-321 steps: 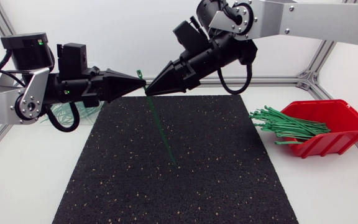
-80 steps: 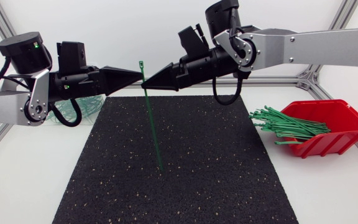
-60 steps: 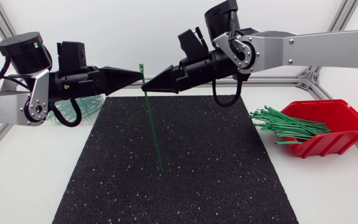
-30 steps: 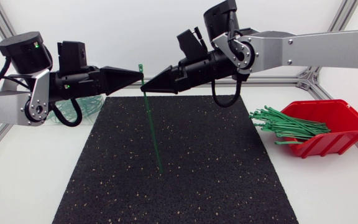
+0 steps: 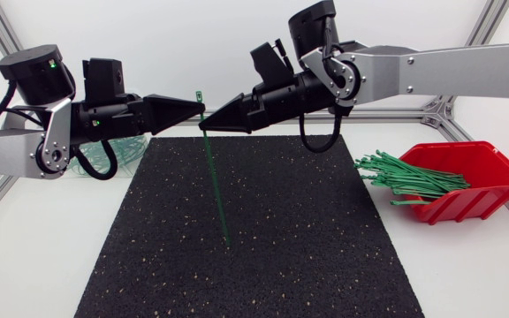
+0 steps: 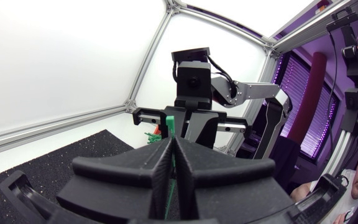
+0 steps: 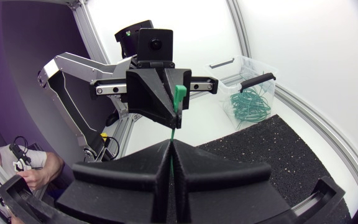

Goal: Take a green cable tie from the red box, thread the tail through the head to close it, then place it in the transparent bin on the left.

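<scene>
A green cable tie hangs upright over the black mat, its head on top and its tail tip reaching down to the mat. My left gripper is shut on the strap just under the head. Right below it, my right gripper is shut on the strap from the other side. In the left wrist view the tie's head stands just above my own shut fingertips. The right wrist view shows the head ahead of my right gripper, with the strap running down between its fingers.
The red box sits at the right with a bundle of green ties spilling over its open side. The transparent bin holding looped green ties stands at the far left, partly behind my left arm.
My left gripper's fingers have come together on the strap. The tie's head and the right gripper have shifted slightly to the left.
</scene>
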Action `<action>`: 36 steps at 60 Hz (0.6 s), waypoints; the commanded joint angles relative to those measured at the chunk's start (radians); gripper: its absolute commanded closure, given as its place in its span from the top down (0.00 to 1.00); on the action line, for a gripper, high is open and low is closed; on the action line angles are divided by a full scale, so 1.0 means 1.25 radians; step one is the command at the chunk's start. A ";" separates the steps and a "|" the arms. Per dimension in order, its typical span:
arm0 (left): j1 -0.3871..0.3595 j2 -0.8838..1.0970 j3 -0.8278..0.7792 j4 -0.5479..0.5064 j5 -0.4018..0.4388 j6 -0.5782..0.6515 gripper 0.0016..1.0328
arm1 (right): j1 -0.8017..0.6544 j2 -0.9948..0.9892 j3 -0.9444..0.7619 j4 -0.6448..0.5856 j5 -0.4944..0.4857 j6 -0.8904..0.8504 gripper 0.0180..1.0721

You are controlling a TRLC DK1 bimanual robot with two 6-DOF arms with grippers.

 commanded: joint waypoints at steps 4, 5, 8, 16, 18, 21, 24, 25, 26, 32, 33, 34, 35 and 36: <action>-0.003 0.014 0.009 0.013 0.004 -0.021 0.04 | 0.009 0.017 -0.024 0.013 -0.002 0.016 0.06; -0.001 0.014 0.009 0.013 0.004 -0.021 0.04 | 0.010 0.017 -0.024 0.013 -0.002 0.016 0.06; -0.001 0.014 0.009 0.013 0.004 -0.021 0.04 | 0.009 0.017 -0.027 0.014 -0.001 0.016 0.06; 0.000 0.014 0.010 0.013 0.004 -0.021 0.04 | 0.009 0.014 -0.029 0.018 0.001 0.016 0.06; 0.000 0.016 0.012 0.013 0.004 -0.022 0.04 | 0.009 0.016 -0.029 0.018 0.001 0.018 0.06; 0.000 0.020 0.014 0.013 0.004 -0.023 0.04 | 0.010 0.014 -0.032 0.021 0.001 0.018 0.06; 0.000 0.026 0.018 0.013 0.004 -0.029 0.04 | 0.010 0.016 -0.032 0.023 0.001 0.020 0.06; 0.000 0.029 0.020 0.013 0.004 -0.032 0.04 | 0.009 0.016 -0.032 0.024 0.002 0.020 0.06; 0.000 0.031 0.023 0.013 0.004 -0.034 0.04 | 0.009 0.016 -0.032 0.024 0.002 0.020 0.06; 0.004 0.040 0.028 0.013 0.004 -0.040 0.03 | 0.009 0.013 -0.030 0.024 0.004 0.020 0.06; 0.005 0.040 0.028 0.013 0.005 -0.040 0.03 | 0.009 0.013 -0.030 0.024 0.007 0.021 0.06; 0.005 0.040 0.028 0.013 0.005 -0.040 0.03 | 0.009 0.013 -0.030 0.024 0.009 0.021 0.06; 0.005 0.038 0.028 0.013 0.005 -0.040 0.03 | 0.009 0.013 -0.030 0.024 0.010 0.021 0.06; 0.005 0.037 0.028 0.013 0.005 -0.040 0.03 | 0.009 0.013 -0.029 0.024 0.013 0.021 0.07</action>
